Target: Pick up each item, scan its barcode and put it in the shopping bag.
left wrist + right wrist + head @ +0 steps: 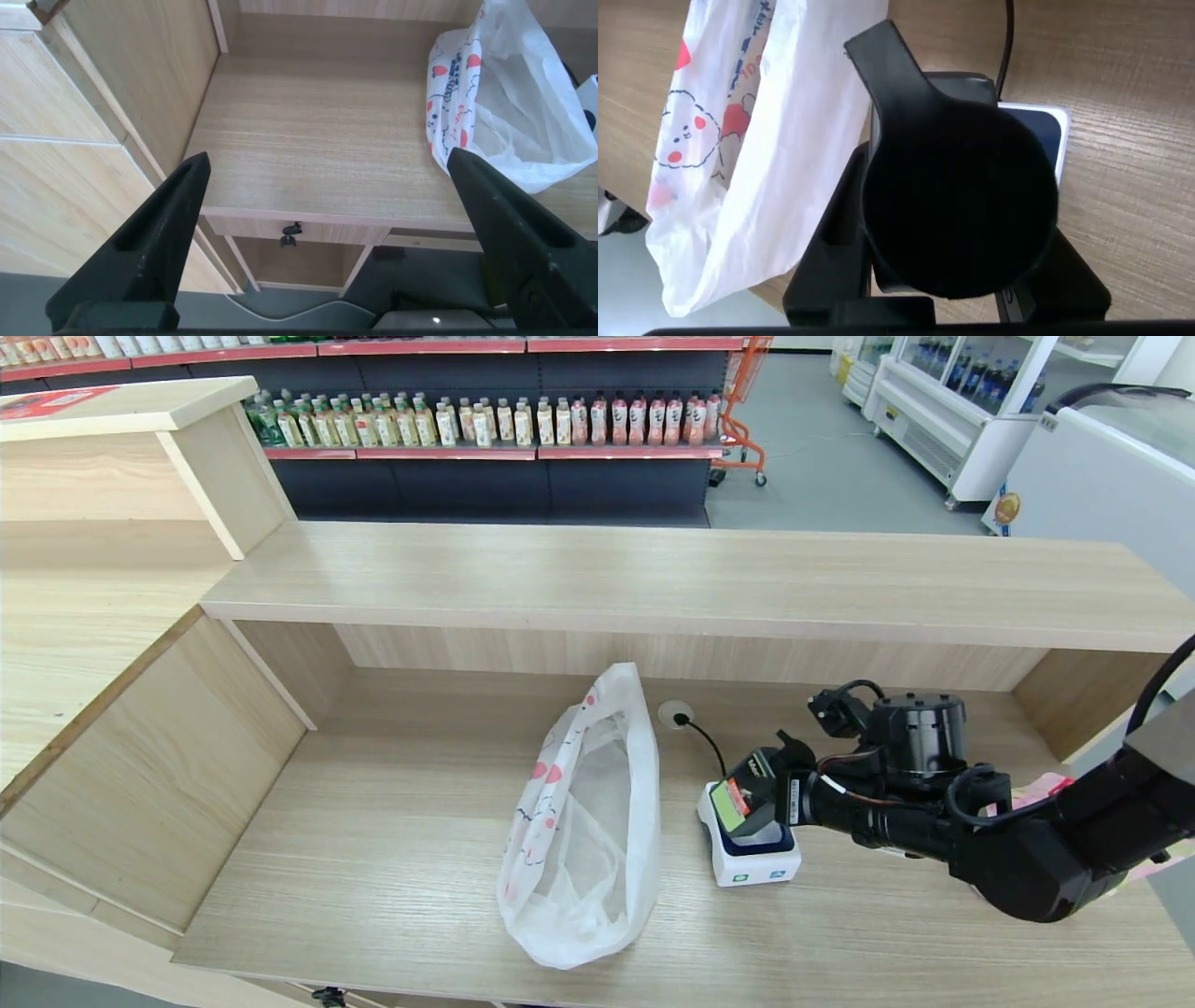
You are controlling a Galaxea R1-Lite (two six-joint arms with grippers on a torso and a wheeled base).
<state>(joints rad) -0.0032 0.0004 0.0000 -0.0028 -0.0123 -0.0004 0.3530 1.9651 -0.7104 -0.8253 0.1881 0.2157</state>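
We see a white, half-clear shopping bag (583, 831) printed with red hearts, pink blots, dark blue squiggles and a white puppy with red cheeks. At its three o'clock the scanner (752, 868) is white with a blue top. The item (736, 800) wears a green and red label. The right hand (767, 786) and left hand (327, 224) are black. The tabletop (392, 859) is pale wood grain.
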